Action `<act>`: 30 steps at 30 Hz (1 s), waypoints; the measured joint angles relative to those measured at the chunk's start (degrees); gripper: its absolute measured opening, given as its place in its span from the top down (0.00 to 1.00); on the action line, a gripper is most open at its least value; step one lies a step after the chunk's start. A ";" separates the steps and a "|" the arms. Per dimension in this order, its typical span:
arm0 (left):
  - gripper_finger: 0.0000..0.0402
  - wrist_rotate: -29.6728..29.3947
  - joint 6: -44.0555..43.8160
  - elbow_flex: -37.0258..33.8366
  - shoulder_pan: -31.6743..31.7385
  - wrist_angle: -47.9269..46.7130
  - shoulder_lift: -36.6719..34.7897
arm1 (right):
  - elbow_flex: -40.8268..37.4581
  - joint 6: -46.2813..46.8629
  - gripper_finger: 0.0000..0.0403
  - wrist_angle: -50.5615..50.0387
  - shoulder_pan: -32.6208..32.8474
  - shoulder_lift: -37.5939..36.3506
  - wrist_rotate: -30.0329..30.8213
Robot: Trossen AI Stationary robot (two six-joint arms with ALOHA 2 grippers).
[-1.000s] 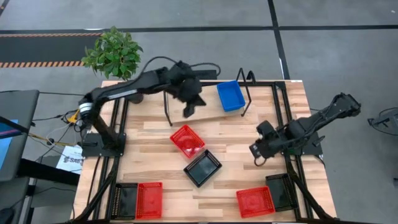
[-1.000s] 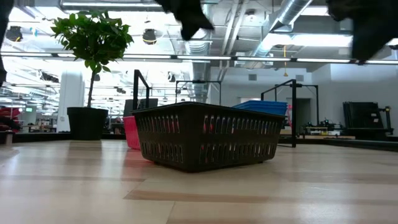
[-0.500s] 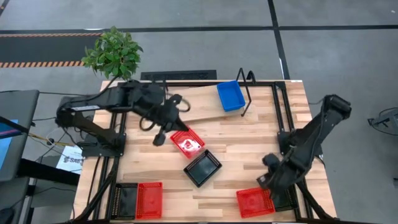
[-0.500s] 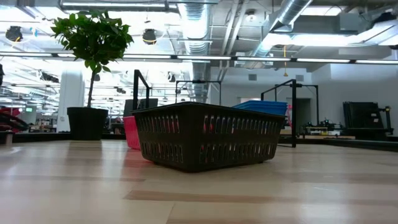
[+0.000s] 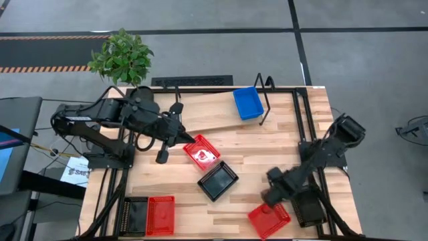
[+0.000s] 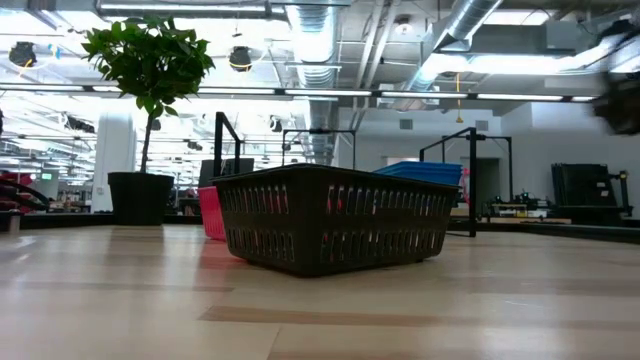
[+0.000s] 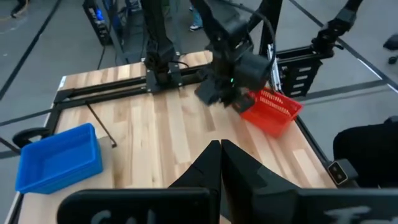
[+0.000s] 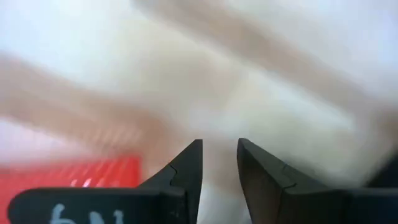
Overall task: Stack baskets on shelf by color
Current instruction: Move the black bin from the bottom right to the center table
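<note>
A blue basket (image 5: pixel 248 102) sits on the right end of the wooden shelf (image 5: pixel 210 110) at the far edge. A red basket (image 5: pixel 202 151) and a black basket (image 5: pixel 217 180) lie mid-table. In the low view the black one (image 6: pixel 335 230) is nearest. My left gripper (image 5: pixel 162 157) is shut and touches nothing, left of the central red basket. Its fingers (image 7: pixel 219 146) meet at the tips. My right gripper (image 5: pixel 269 196) hovers at the far-left corner of a turned red basket (image 5: pixel 269 219) near the table's near right corner. Its fingers (image 8: pixel 219 149) stand slightly apart. My right gripper points down beside the red basket's far-left corner (image 7: pixel 252 106). Red mesh (image 8: pixel 93 174) shows past the outer side of one finger, and only blurred wood shows in the gap. Whether a finger touches the basket, I cannot tell.
A black basket (image 5: pixel 307 206) lies right of the turned red one. A black basket (image 5: pixel 136 215) and a red basket (image 5: pixel 160 215) sit side by side at the near left corner. A potted plant (image 5: pixel 122 57) stands beyond the far left corner. Black frame rails (image 5: pixel 302 127) run along both sides.
My left arm has drawn back from the shelf toward the table's left and near side, and its gripper has risen, now left of the central red basket. My right arm has swung toward the near edge. The near-right red basket has turned about and shifted slightly left.
</note>
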 joint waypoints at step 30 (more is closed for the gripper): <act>1.00 -2.51 -0.82 -0.02 -0.94 -5.00 -0.55 | 8.94 -4.50 0.70 -13.39 -1.55 -2.36 -12.83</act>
